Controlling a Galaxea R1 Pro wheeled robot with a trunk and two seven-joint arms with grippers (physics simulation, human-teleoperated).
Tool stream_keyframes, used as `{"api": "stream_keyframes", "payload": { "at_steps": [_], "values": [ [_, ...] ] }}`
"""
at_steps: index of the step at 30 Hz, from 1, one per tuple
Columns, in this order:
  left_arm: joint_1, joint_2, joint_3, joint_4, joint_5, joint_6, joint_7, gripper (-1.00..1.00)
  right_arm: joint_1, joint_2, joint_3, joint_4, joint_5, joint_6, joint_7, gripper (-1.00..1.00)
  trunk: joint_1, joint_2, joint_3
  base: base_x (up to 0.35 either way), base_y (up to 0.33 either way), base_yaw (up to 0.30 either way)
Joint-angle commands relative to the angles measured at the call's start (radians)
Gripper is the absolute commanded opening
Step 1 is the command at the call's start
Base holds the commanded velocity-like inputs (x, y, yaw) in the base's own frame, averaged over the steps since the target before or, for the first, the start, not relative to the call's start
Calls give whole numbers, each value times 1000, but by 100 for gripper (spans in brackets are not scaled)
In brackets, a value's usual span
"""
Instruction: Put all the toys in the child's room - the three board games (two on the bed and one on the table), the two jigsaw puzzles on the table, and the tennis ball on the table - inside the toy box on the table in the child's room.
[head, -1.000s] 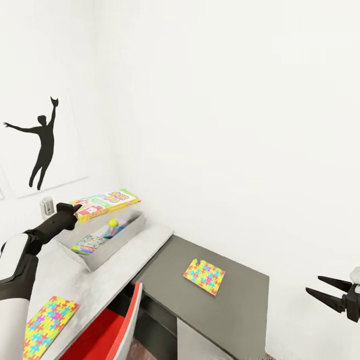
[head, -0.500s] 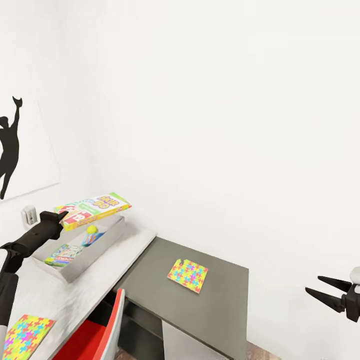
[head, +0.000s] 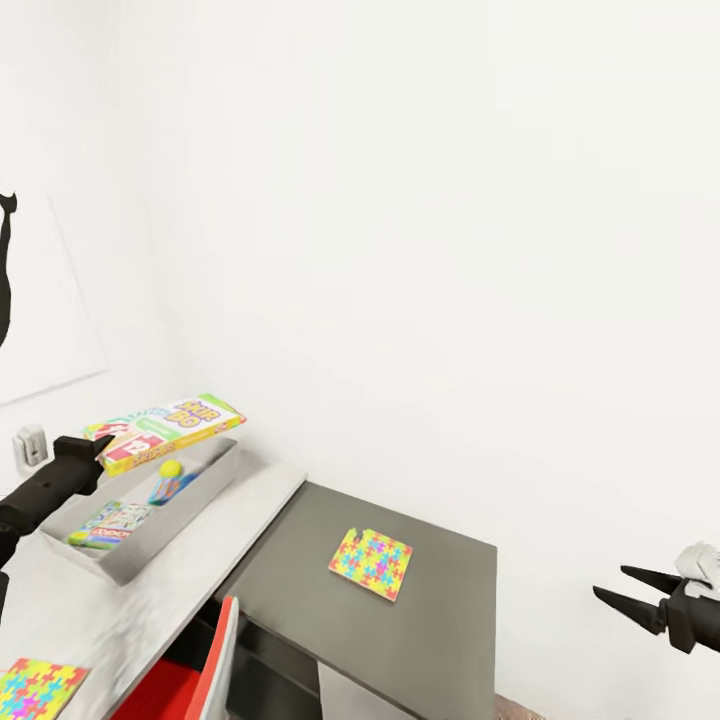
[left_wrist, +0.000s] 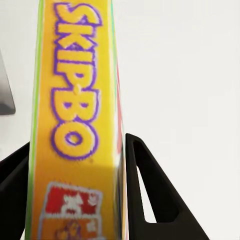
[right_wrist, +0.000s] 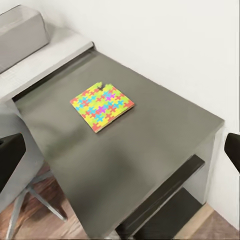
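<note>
One board game (head: 165, 431) clamped in left hand (head: 100, 452) above toy box (head: 190, 510).

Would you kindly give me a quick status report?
Left gripper shut on Skip-Bo box, above toy box. Right gripper open. Nothing blocking.

Camera panned right, board game (head: 163, 430) lowered slightly toward toy box (head: 190, 500)
</note>
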Motion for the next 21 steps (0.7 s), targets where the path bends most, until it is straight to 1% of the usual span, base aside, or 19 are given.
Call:
{"api": "stream_keyframes", "payload": {
  "at_steps": [1,2,3,4,6,8,11,13,15,16,17,21],
  "values": [
    [2,5,7,-1,16,3,9,-100,-1,0,0,1,24,13,1,100,0,-1,0,10,0,-245],
    [4,8,15,-1,16,3,8,-100,-1,0,0,2,34,15,-6,100,0,-1,0,8,0,-255],
    [13,14,36,-1,18,3,5,-100,-1,1,0,4,53,16,-26,100,0,-1,0,5,0,-249],
    [31,22,68,-2,19,4,2,-100,-2,2,4,5,70,16,-54,100,0,-1,0,3,0,-140],
    [44,31,87,-2,20,4,0,-100,-2,4,6,5,78,13,-69,100,0,-1,0,2,0,-92],
    [52,37,99,-2,21,4,-1,-100,-2,6,8,6,84,11,-79,100,0,-1,0,1,0,-43],
    [57,41,107,-4,21,4,-1,-100,-2,11,18,9,89,10,-86,100,0,-1,0,0,0,-66],
    [58,42,113,-4,21,4,-1,-100,-2,20,38,10,93,10,-88,100,0,-1,0,0,0,-56],
    [58,42,113,-4,21,4,-1,-100,-2,21,41,10,94,10,-95,100,0,-1,0,0,0,-13],
    [58,42,112,-4,21,5,-2,-100,-2,22,44,10,92,10,-117,100,0,-1,0,18,33,-4],
    [58,42,112,-4,21,5,-2,-100,-2,22,44,10,92,10,-120,100,0,-1,0,37,72,-3],
    [58,42,111,-4,21,5,-2,-100,-2,22,44,10,90,11,-127,100,0,-1,0,85,172,-19]
  ]
}}
